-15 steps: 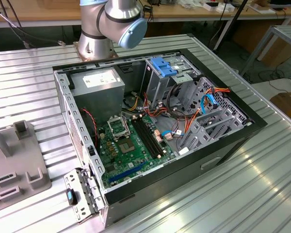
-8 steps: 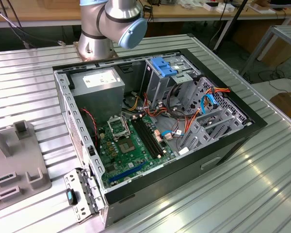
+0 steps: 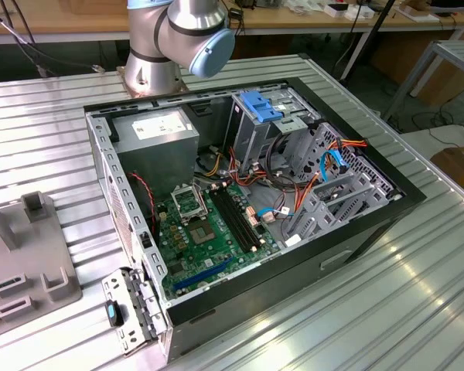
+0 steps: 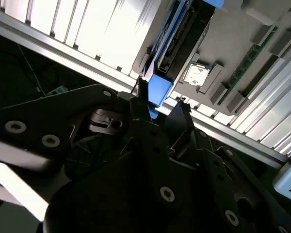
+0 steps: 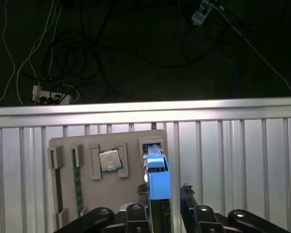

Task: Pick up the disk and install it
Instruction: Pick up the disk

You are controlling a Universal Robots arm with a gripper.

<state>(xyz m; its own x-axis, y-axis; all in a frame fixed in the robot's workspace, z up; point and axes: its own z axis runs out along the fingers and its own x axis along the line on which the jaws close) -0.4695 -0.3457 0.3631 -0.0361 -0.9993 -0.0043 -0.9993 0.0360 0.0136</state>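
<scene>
At slotted grey fixture [image 5: 87, 141] | hand [image 5: 164, 191] apart, astride disk [image 5: 158, 180] | blue plastic, rectangular

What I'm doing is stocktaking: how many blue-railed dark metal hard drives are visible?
1: the blue-railed dark hard drive stands in the grey slotted holder plate, straddled by the open gripper. Others may be hidden.

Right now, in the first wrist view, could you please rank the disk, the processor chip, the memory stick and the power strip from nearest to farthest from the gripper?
1. The disk, in the holder plate's slot, between the gripper's fingers.
2. The processor chip, in the neighbouring pocket.
3. The memory stick, further along the plate.
4. The power strip, down on the floor.
</scene>
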